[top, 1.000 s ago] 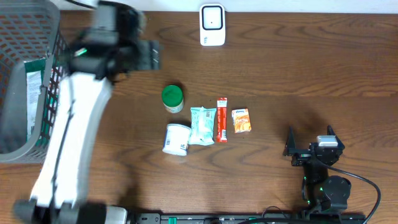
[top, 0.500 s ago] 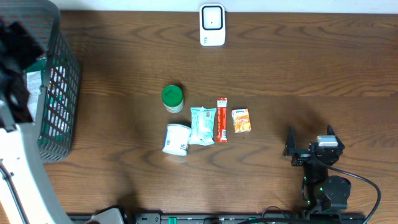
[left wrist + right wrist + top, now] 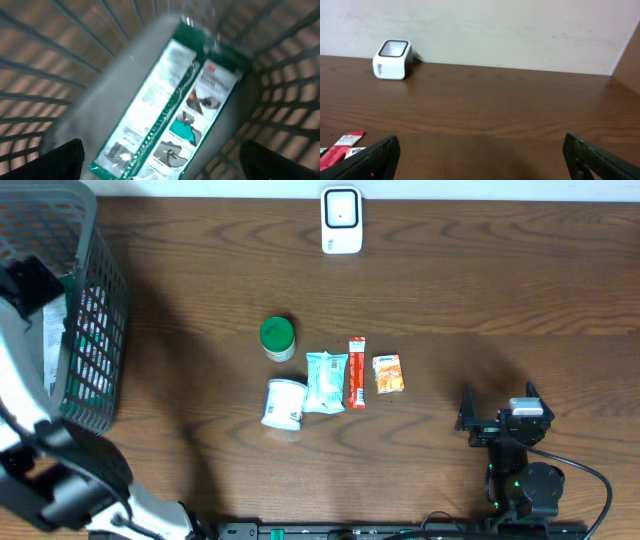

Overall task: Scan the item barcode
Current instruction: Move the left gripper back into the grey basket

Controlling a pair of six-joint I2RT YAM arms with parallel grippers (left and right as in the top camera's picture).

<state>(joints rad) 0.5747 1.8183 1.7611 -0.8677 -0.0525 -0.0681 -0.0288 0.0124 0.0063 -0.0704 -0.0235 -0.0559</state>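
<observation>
Inside the basket [image 3: 98,315], wire walls surround the green packet [image 3: 170,117]

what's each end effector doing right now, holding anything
left end effector: open, holding nothing, above the green and white packet lying in the basket
right end effector: open, holding nothing

- The left arm [image 3: 15,380] has swung from beside the table's middle to over the basket [image 3: 105,330].
- The left gripper [image 3: 160,162] now hangs spread above the green-and-white packet [image 3: 170,110].
</observation>
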